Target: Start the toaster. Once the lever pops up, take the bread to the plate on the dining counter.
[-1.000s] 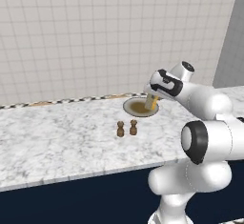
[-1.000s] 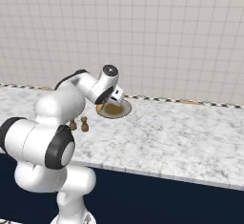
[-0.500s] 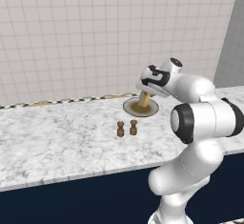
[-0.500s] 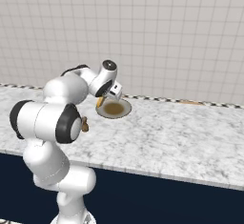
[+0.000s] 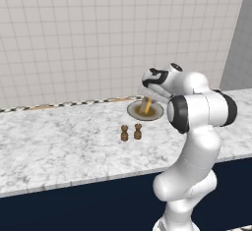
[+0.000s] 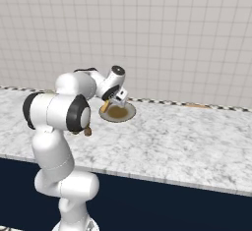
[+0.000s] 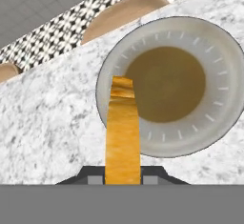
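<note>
The gripper [image 5: 147, 100] is clamped tight on the bread [image 7: 122, 132], which hangs edge-on between the fingers, its far end over the plate's [image 7: 217, 66] rim at about nine o'clock in the hand view. The plate sits on the dining counter [image 5: 59, 146], close to the tiled back wall. Judging by this, the toasting and the carry are behind; what is left is to bring the slice over the brown centre of the plate, lower it, and let go.

Room to move looks good. Beyond the plate at about twelve o'clock the patterned strip and wall close in, so the open room lies toward the counter's front. In the left base view two small brown shakers [image 5: 131, 132] stand at about seven o'clock from the plate, near but clear of it. Whether the bread's lower edge already touches the rim is hard to tell from these angles; it probably hangs just above it.
</note>
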Tool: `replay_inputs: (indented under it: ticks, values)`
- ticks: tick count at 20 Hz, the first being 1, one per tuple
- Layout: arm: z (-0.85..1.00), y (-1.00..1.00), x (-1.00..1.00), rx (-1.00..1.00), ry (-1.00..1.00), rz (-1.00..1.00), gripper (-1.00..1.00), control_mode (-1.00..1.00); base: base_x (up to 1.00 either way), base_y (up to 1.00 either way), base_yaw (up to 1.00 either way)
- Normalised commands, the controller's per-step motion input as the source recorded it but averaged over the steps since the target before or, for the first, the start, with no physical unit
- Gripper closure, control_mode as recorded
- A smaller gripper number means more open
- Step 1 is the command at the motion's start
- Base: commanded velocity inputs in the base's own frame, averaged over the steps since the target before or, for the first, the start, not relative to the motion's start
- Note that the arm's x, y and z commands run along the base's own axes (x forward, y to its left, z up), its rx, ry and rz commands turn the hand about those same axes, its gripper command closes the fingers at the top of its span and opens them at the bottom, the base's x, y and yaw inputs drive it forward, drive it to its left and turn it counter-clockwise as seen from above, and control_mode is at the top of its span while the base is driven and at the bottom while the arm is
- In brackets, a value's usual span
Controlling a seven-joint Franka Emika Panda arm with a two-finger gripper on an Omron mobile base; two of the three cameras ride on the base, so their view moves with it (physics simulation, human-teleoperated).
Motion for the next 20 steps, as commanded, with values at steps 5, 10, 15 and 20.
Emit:
replay_inputs:
  ticks: [5, 10, 15, 20]
  values:
    - [-0.32, 0.00, 0.35, 0.02, 0.02, 0.00, 1.00, -1.00, 0.00, 0.00, 0.00]
    - [0.00, 0.00, 0.52, 0.03, 0.00, 0.00, 1.00, -1.00, 0.00, 0.00, 0.00]
    - [0.00, 0.00, 0.55, 0.01, 0.00, 0.00, 1.00, -1.00, 0.00, 0.00, 0.00]
    - [-0.19, 0.00, 0.37, 0.00, 0.01, 0.00, 1.00, -1.00, 0.00, 0.00, 0.00]
